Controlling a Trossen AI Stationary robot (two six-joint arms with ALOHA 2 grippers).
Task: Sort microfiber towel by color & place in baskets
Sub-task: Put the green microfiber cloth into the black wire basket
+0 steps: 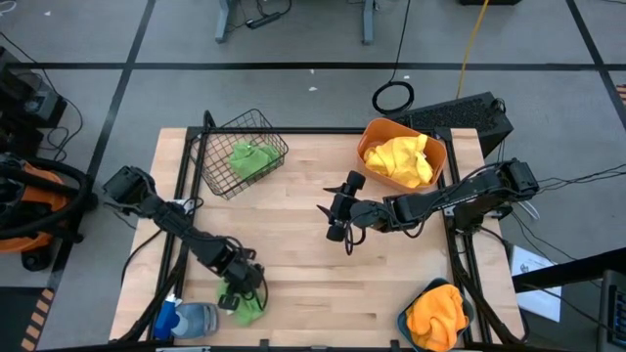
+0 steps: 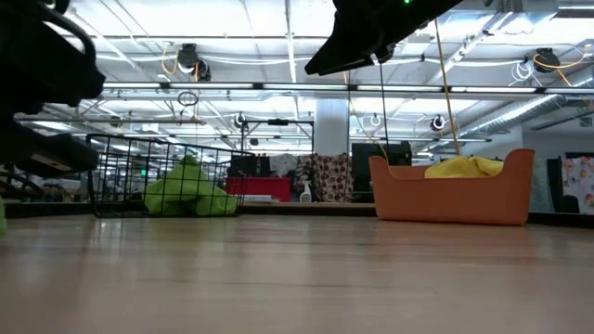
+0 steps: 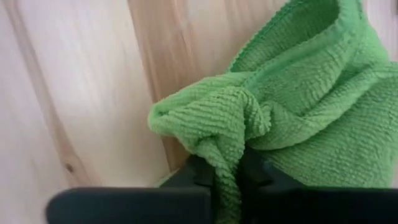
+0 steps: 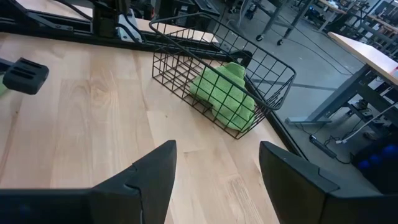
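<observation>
Left wrist view shows the left end effector (image 3: 227,177) clamped on the last green towel (image 3: 292,106) at the desk's near edge, bound for the wire basket (image 1: 245,152); the right end effector (image 4: 214,171) hovers spread apart mid-desk.

High cam straight down; low cam table-level; both share wire basket (image 1: 244,154) w/ right wrist.

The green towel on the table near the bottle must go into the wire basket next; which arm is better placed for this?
The left. The left gripper is already shut on the green towel at the table's front edge. The right gripper hangs open and empty at mid-table. The wire basket already holds one green towel.
</observation>
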